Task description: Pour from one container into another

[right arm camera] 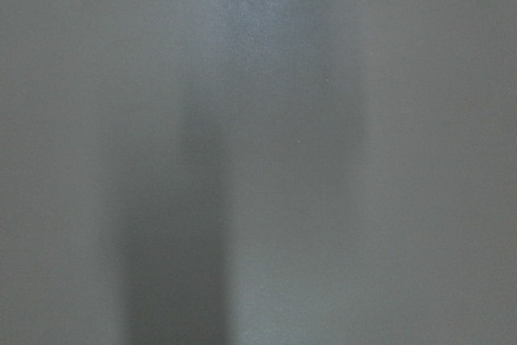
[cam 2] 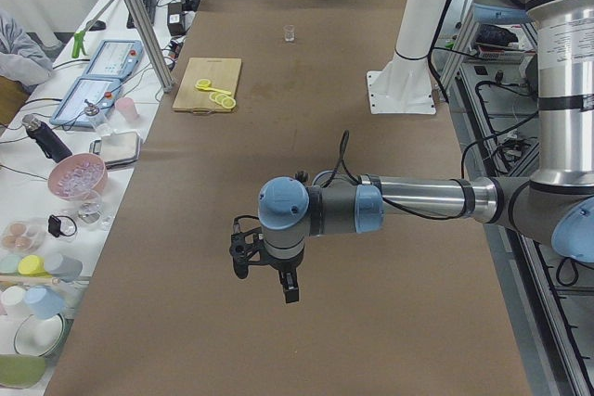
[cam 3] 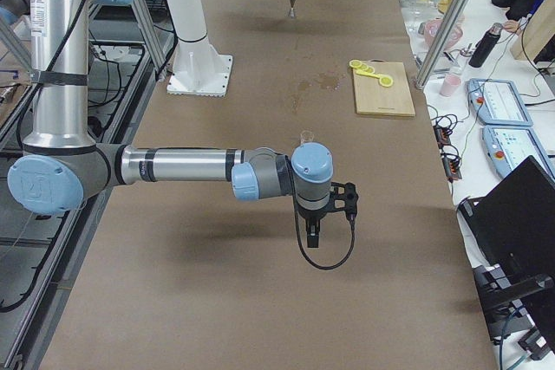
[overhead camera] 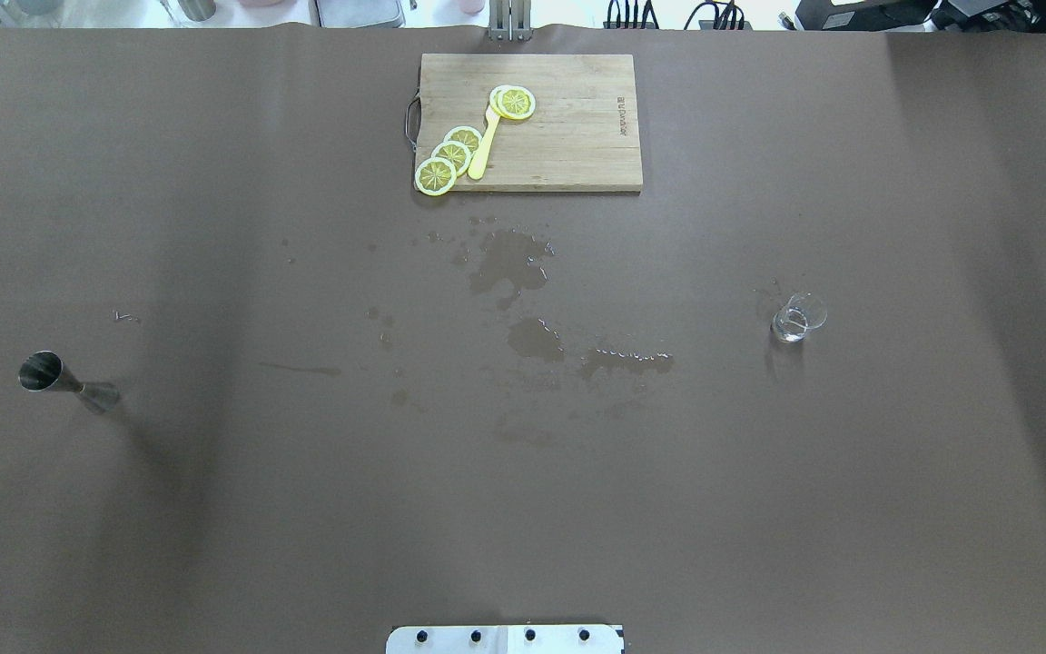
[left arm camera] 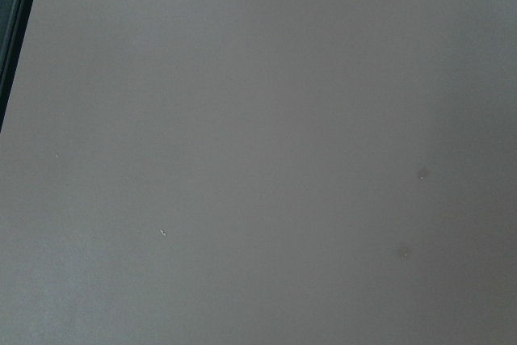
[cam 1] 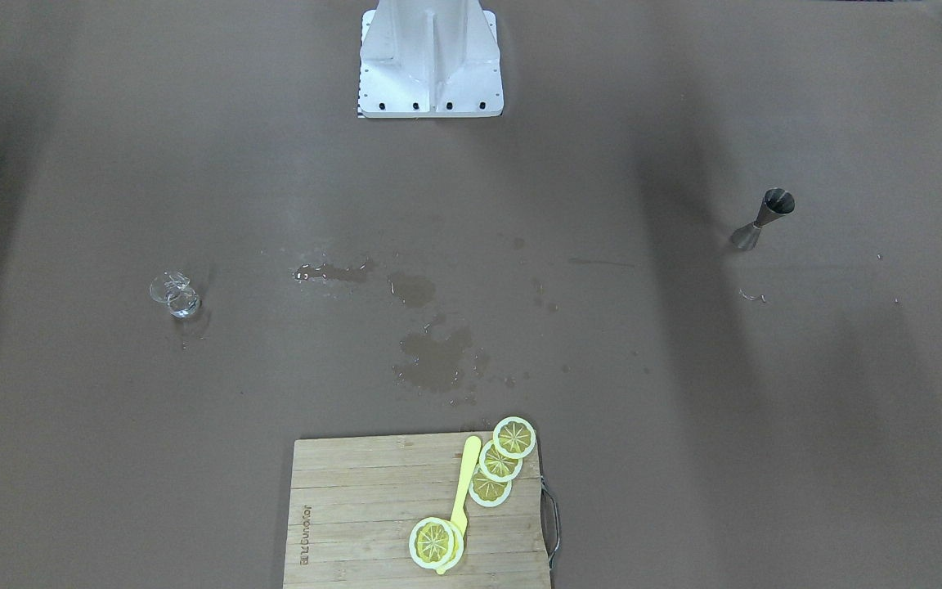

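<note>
A steel jigger (cam 1: 765, 217) (overhead camera: 64, 381) stands upright on the brown table, on the robot's left side, far off in the right side view (cam 3: 293, 6). A small clear glass (cam 1: 177, 296) (overhead camera: 797, 318) stands on the robot's right side. My left gripper (cam 2: 265, 280) hangs high over the table's left end, well away from the jigger. My right gripper (cam 3: 329, 218) hovers above the right end, well away from the glass (cam 3: 306, 137). Both show only in the side views, so I cannot tell whether they are open or shut. Both wrist views show only bare table.
A wooden cutting board (overhead camera: 577, 136) with lemon slices (overhead camera: 450, 159) and a yellow knife (overhead camera: 484, 145) lies at the far middle edge. Wet patches (overhead camera: 509, 263) spread across the table's centre. The robot's white base (cam 1: 430, 61) stands at the near edge. Benches with clutter flank the table.
</note>
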Available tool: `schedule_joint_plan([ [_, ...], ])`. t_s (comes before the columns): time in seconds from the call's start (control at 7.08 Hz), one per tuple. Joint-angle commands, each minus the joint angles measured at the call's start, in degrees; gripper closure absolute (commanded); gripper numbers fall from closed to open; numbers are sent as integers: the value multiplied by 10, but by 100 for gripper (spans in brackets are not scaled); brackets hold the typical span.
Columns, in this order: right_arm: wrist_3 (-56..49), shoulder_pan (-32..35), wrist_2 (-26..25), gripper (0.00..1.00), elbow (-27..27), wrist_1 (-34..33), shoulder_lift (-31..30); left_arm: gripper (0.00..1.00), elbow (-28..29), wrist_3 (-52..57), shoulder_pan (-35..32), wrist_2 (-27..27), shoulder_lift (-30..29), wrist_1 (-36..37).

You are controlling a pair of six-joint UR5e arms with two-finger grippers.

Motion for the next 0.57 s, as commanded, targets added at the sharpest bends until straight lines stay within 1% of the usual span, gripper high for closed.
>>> schedule_joint_plan([
  [0.0,7,-2,-5,0,2,-41,20,1,-1,0,0,0,0,0],
  [0.14,9,-1,-5,0,6,-141,71,1,0,0,0,0,0,0],
  [0.28,10,0,-15,0,10,-211,102,1,0,0,0,0,0,0],
  [0.42,10,-1,-17,0,17,-212,95,1,1,0,0,0,0,0],
])
